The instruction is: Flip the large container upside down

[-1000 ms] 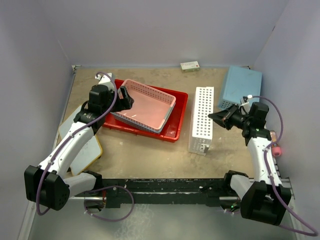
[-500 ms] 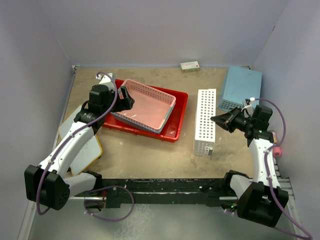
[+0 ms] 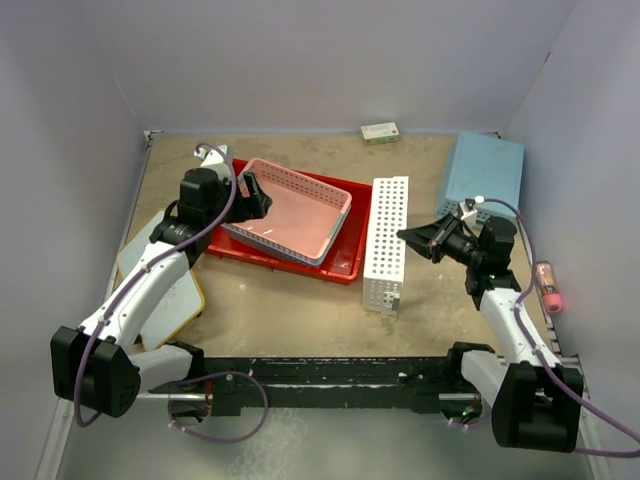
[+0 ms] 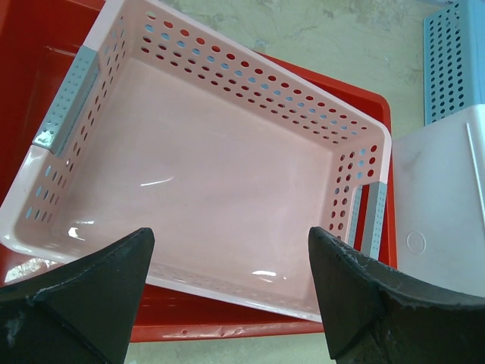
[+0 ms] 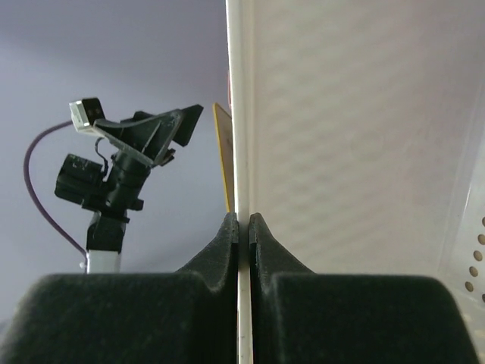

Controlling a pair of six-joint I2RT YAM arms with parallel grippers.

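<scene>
Progress on the flip itself looks partial. The large red tray (image 3: 347,262) lies flat on the table with its open side up, directly beneath and ahead of the left claw (image 3: 252,195). It is also loaded: a pink perforated basket (image 3: 295,212) sits inside it, slightly askew. Light blue shows through the pink basket's holes and handle slots, so a light-blue basket (image 4: 64,102) may be nested under it, though I cannot tell for sure.

The left claw is spread wide and grips nothing. In the left wrist view its two fingers hang apart above the near wall of the pink basket.

The right claw (image 3: 408,238) is pressed together on the thin wall of a white perforated basket (image 3: 385,240). That basket stands on its side just in front of the fingertips, close beside the tray's right end. In the right wrist view the white edge runs straight between the closed pads. Behind this claw a light-blue container (image 3: 485,170) rests bottom up.

What remains, I judge, is the rest of the flip. The white basket must be rolled the rest of the way over.
</scene>
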